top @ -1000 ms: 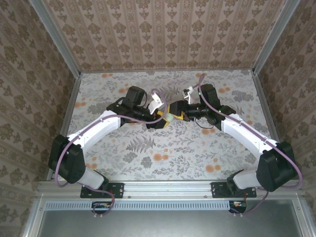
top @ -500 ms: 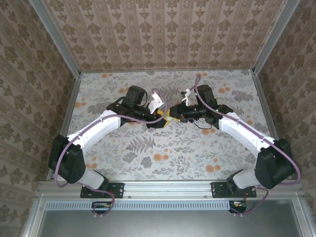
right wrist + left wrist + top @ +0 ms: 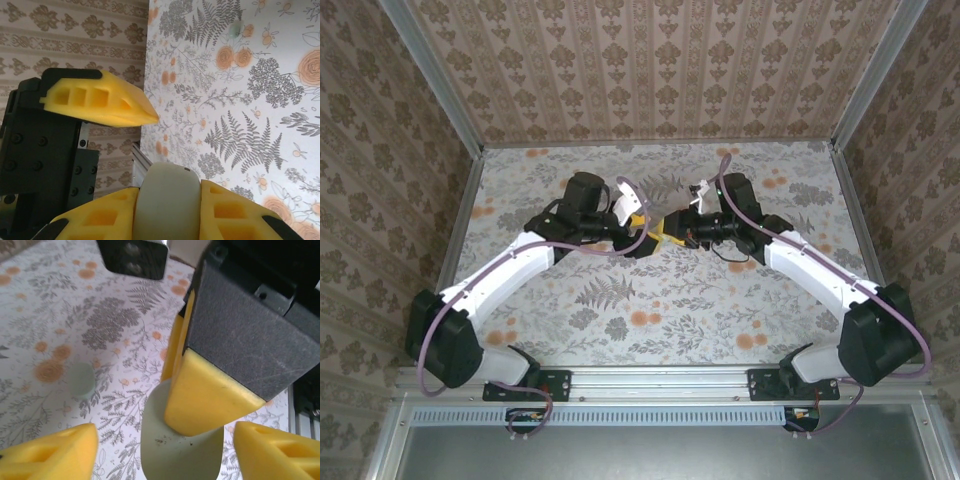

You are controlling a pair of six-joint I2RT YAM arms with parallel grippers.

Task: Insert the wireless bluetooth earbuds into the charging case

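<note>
**Top view.** Over the middle of the bench (image 3: pixel 620 320), the left end effector (image 3: pixel 640 236) and right end effector (image 3: pixel 682 228) meet nose to nose. What sits between them is too small to make out here.

**Left wrist view.**
- The left end effector (image 3: pixel 162 445) stands wide open. Its yellow fingertips (image 3: pixel 55 455) sit either side of the pale grey-green rounded plastic charging case (image 3: pixel 182 450), with clear gaps, holding nothing.
- The other arm's yellow finger lies across the case.
- Beyond, on the bench, a small pale green lump (image 3: pixel 80 380) is too blurred to name. I judge it may be an earbud.

**Right wrist view.**
- The right end effector (image 3: pixel 167 220) is clamped on the case (image 3: pixel 167 185), one yellow finger on each flank, case upright between them and off the bench.
- A pale speck (image 3: pixel 234 30) lies far off on the cloth.

**Doing this step well (my judgement).**
- Keep the right grip steady and level.
- Draw the left arm straight back so neither fingertip clips the case.
- Only then send it for the lump.
- I cannot tell from here whether the lid is open; check before any insertion.

**Surface and room.**
- The bench is covered in white cloth printed with grey ferns and orange flowers. It is busy enough to hide small pale parts.
- The brown damask-papered walls (image 3: pixel 650 70) close three sides.
- An aluminium rail (image 3: pixel 660 385) runs along the near edge.
</note>
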